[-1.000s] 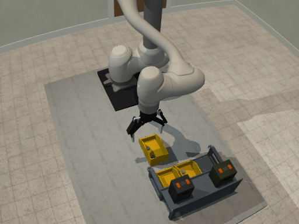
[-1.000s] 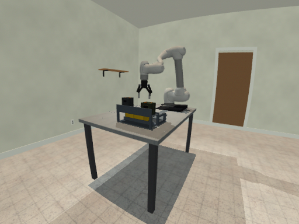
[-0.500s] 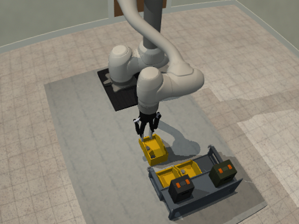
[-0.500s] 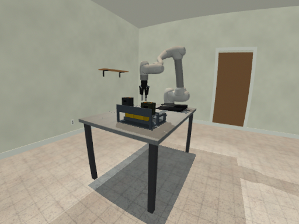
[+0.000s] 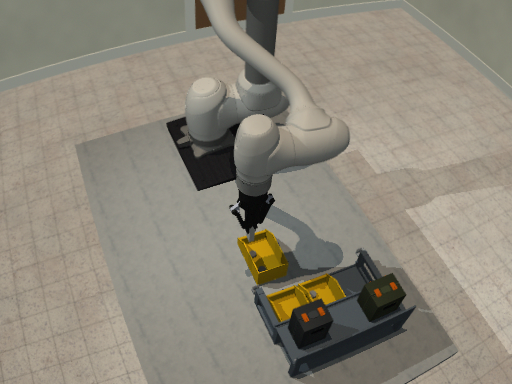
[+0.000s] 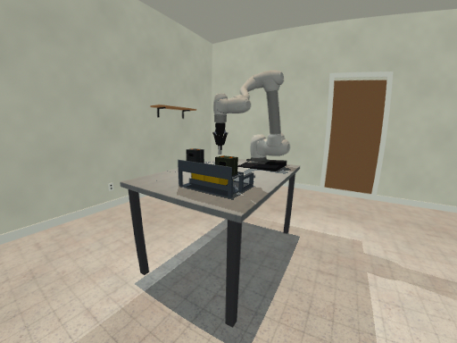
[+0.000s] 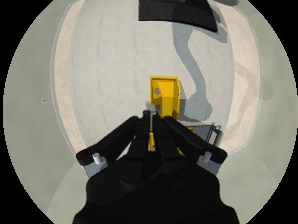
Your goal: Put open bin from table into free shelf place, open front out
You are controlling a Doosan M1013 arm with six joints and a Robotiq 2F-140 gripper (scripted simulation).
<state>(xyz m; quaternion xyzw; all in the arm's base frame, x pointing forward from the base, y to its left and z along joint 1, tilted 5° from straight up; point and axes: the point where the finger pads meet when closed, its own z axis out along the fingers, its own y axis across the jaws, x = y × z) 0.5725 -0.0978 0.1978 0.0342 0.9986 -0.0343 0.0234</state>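
Observation:
The yellow open bin (image 5: 263, 255) stands on the grey table mat in front of the shelf, with small grey parts (image 5: 256, 260) inside it. It also shows in the wrist view (image 7: 166, 96), ahead of the fingers. My gripper (image 5: 251, 233) points straight down over the bin's left side wall. Its fingers (image 7: 153, 135) are together, and I see nothing held between them. In the exterior view the gripper (image 6: 220, 151) hangs above the table behind the shelf, which hides the bin.
The grey shelf (image 5: 340, 320) holds two yellow bins (image 5: 305, 296) side by side at its left, with a free place (image 5: 356, 280) to their right. Two dark boxes (image 5: 310, 322) (image 5: 382, 296) with orange marks sit on its top board. The robot base (image 5: 210, 145) stands behind.

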